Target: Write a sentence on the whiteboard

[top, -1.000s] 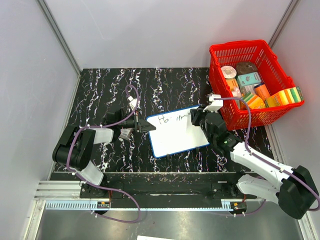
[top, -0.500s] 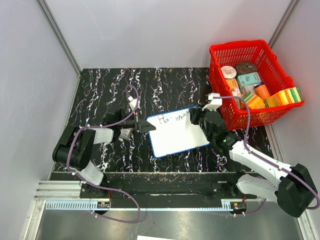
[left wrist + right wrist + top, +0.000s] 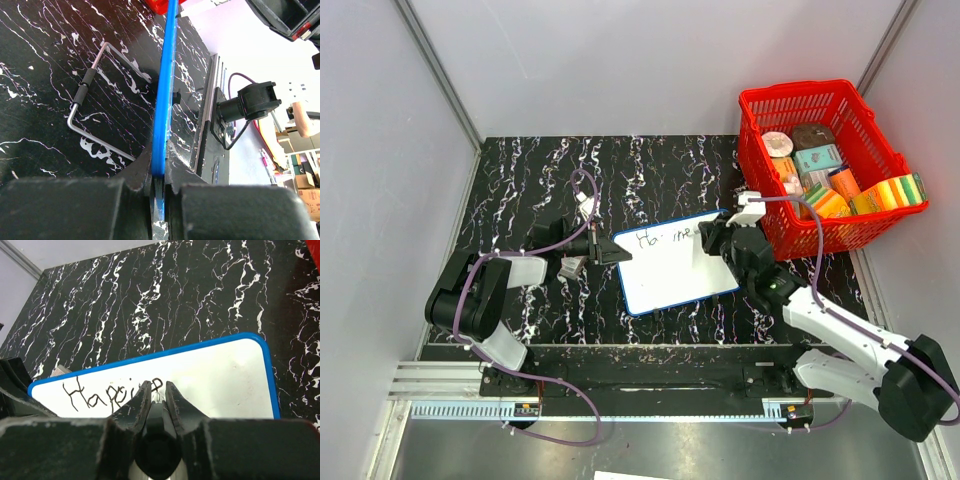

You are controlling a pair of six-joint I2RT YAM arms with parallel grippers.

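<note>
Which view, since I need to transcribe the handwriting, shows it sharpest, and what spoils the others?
Right wrist: the sentence is crisp and evenly lit, though the right gripper and marker, blurred near the lens, cover its end. Top external: sharp, writing too small. Left wrist: the whiteboard is edge-on in the left gripper, background overexposed.

The whiteboard (image 3: 675, 262) is held above the table (image 3: 520, 170). My left gripper (image 3: 603, 250) sits at the whiteboard's left edge, with that rim pinched between my fingers. The sentence (image 3: 107, 395) runs along the whiteboard's far edge, starting from its left corner. My right gripper (image 3: 158, 386) stands over the whiteboard's far right part, with the marker (image 3: 158, 399) clasped between its fingers, just right of the writing. The basket (image 3: 760, 100) stands right of and behind the whiteboard, with packages (image 3: 820, 160) inside.
</note>
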